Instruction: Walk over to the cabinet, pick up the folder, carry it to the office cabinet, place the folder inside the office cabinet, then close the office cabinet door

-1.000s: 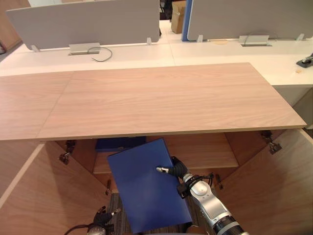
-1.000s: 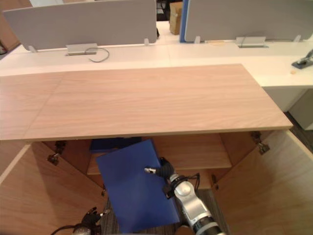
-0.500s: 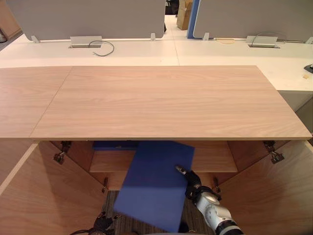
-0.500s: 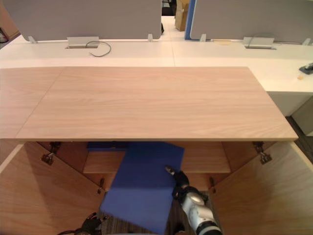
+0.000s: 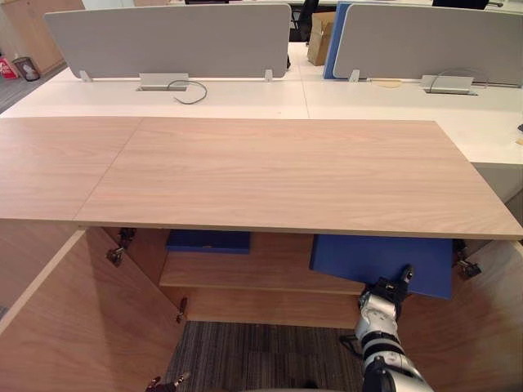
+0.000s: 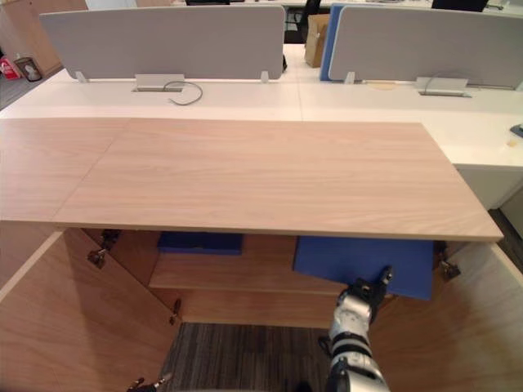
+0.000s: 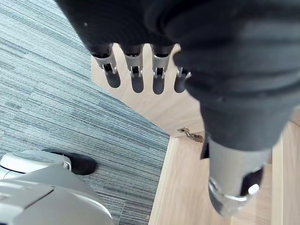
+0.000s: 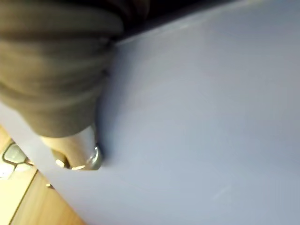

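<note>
Fingers, right: thumb of the right hand (image 5: 386, 290) pinches the blue folder (image 5: 368, 260), the others hidden under it.
Fingers, left: left hand (image 7: 197, 47) hangs straight-fingered above grey carpet (image 7: 56, 93).
Folder: held in the right fingers, partly in over the shelf (image 5: 245, 269) of the office cabinet (image 5: 286, 171).
Room: white desk (image 5: 245, 94), grey dividers (image 5: 163, 37) beyond.

light: bright, even | shadow: soft, beneath cabinet top (image 5: 278, 171)

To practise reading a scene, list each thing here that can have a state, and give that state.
left door: open.
right door: open.
folder: pinched by the right hand, partly in over the shelf.
second folder: lying flat on the shelf.
left hand: open, holding nothing.
</note>
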{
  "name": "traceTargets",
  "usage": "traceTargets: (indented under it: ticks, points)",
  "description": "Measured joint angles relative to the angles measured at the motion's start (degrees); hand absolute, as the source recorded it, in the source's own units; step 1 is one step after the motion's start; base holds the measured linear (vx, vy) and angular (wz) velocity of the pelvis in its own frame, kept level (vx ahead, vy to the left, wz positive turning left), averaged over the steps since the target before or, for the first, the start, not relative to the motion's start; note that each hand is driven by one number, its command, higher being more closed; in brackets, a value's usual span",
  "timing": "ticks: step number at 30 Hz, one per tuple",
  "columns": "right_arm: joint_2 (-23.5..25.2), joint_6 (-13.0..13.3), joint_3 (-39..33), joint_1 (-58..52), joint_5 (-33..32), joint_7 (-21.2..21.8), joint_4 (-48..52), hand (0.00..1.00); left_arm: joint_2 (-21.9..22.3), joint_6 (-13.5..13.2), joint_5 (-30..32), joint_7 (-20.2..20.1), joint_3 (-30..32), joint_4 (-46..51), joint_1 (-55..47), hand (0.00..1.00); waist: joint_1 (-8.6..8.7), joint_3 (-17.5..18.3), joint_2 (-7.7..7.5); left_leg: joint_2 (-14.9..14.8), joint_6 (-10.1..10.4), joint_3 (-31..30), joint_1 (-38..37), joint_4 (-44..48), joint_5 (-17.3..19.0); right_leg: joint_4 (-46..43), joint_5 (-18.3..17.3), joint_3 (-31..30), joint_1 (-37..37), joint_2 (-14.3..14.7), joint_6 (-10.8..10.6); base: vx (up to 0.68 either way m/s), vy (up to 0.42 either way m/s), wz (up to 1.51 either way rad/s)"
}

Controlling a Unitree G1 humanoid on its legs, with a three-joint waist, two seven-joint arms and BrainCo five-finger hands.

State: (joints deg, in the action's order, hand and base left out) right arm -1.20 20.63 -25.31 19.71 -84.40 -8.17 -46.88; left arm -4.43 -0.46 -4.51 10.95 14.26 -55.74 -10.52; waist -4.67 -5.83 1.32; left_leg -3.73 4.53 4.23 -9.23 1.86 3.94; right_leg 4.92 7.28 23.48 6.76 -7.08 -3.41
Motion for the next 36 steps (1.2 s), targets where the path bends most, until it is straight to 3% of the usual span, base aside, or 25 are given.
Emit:
traceTargets:
  ticks: [3,4,6,7,9,10,14,16,17,21,26,30,36]
  points:
    - [-2.9,-0.6,-0.5,4.3,0.4,-2.3,-5.8,1.00,0.0,-0.1,0.0,0.0,0.3,0.0,-0.6,0.00,-0.77,-0.1,0.14,0.3,-0.4,-0.4,0.7,1.1,0.0,0.2,0.3,0.2,0.1,-0.3,0.1,-0.12,0.029,0.07]
    - [-4.6,-1.1,-0.6,6.4,0.4,-3.3,-7.6,1.00,0.1,-0.3,-0.1,0.0,0.3,-0.1,-0.8,0.00,-1.15,-0.2,0.54,0.1,-1.6,-0.8,3.5,5.3,2.1,-0.1,-0.1,0.2,-0.5,-0.2,-0.3,-0.12,0.033,0.08]
    - [-6.9,-2.2,-1.3,9.6,2.6,-4.7,-9.4,1.00,0.3,-0.4,-0.4,-0.1,0.3,-0.1,-1.0,0.00,-1.38,-0.9,1.96,-0.9,-2.2,-1.3,8.0,13.0,6.0,-0.4,-0.3,0.3,-1.3,0.5,-0.2,-0.11,0.044,0.07]
    - [-8.9,-3.2,-2.3,11.6,4.2,-5.5,-9.7,1.00,0.7,-0.4,-0.5,-0.1,0.1,-0.4,-1.1,0.00,-1.74,-1.9,3.74,-1.8,-2.5,-1.9,10.0,17.8,8.3,-2.4,-0.8,0.2,-1.8,0.9,-0.3,-0.12,0.103,0.05]
    - [-12.3,-3.5,-2.3,13.0,6.0,-6.4,-9.8,1.00,1.5,-0.5,-0.6,-0.1,-0.5,-2.1,-1.1,0.00,-2.40,-3.3,6.64,-2.8,-3.3,-2.2,11.2,23.8,11.1,-12.7,-5.8,0.3,-4.4,-0.4,-0.7,-0.11,0.172,0.14]
    - [-13.1,-3.5,-2.9,13.6,6.7,-6.9,-9.8,1.00,1.6,-0.6,-0.6,-0.1,-0.7,-2.4,-1.8,0.00,-2.35,-3.8,6.88,-2.3,-3.5,-2.6,12.5,27.1,12.6,-22.1,-10.4,0.2,-7.9,-3.1,-0.9,-0.07,0.158,0.23]
    - [-13.5,-3.5,-8.2,17.6,6.4,-7.9,-9.7,1.00,2.6,-0.7,-2.9,-0.2,1.0,-2.9,-2.4,0.00,-1.35,-5.4,6.21,1.3,-4.6,-3.8,19.8,41.0,19.0,-44.4,-21.5,-0.6,-17.3,-11.7,-2.1,-0.08,0.087,0.35]
    - [-13.5,-3.5,-9.3,18.8,6.4,-8.3,-9.0,1.00,3.2,-0.9,-3.2,-0.2,2.2,-2.9,-2.4,0.00,-1.30,-6.0,6.32,1.6,-5.0,-3.6,21.4,44.2,20.6,-48.3,-23.5,-1.2,-19.1,-13.1,-2.4,-0.07,0.052,0.09]
    - [-13.4,-3.4,-10.9,21.0,6.0,-8.4,-8.6,1.00,4.5,-1.2,-4.5,-0.6,5.2,-2.8,-3.0,0.00,-1.56,-6.4,6.64,1.9,-5.4,-3.2,24.8,49.9,23.8,-54.8,-26.8,-2.5,-23.1,-15.0,-2.6,-0.08,0.047,0.01]
    - [-14.5,-2.9,-12.2,24.4,3.7,-9.0,-5.2,1.00,6.7,-1.2,-5.1,-0.9,12.7,-2.9,-3.4,0.00,-2.64,-7.2,6.38,2.4,-5.2,-1.3,31.2,59.1,27.9,-66.0,-31.8,-6.0,-31.3,-18.8,-1.9,-0.01,-0.004,0.06]
    - [-14.9,-2.3,-12.4,26.6,2.0,-9.1,-2.8,1.00,8.2,-1.3,-5.3,-0.8,17.5,-2.1,-3.3,0.00,-3.57,-7.5,6.05,0.9,-4.5,2.0,34.7,62.7,29.2,-70.6,-33.9,-8.2,-36.3,-20.1,-1.4,0.06,-0.034,-0.04]
    - [-15.0,-0.1,-12.4,28.3,1.2,-9.4,-2.1,1.00,8.3,-1.8,-4.9,-0.7,18.3,-1.4,-3.0,0.00,-3.78,-7.6,5.92,0.6,-4.8,2.6,36.5,63.5,29.7,-71.7,-34.2,-8.7,-38.6,-20.2,-1.2,0.04,-0.016,-0.02]
    - [-17.3,-1.8,-11.5,31.5,2.5,-10.7,-2.1,1.00,8.3,-2.4,-4.9,-0.7,18.2,0.9,-2.6,0.00,-4.15,-7.7,5.81,-0.3,-4.8,3.2,40.7,64.2,29.6,-72.4,-34.0,-8.9,-43.0,-20.0,-0.9,0.01,-0.004,0.00]
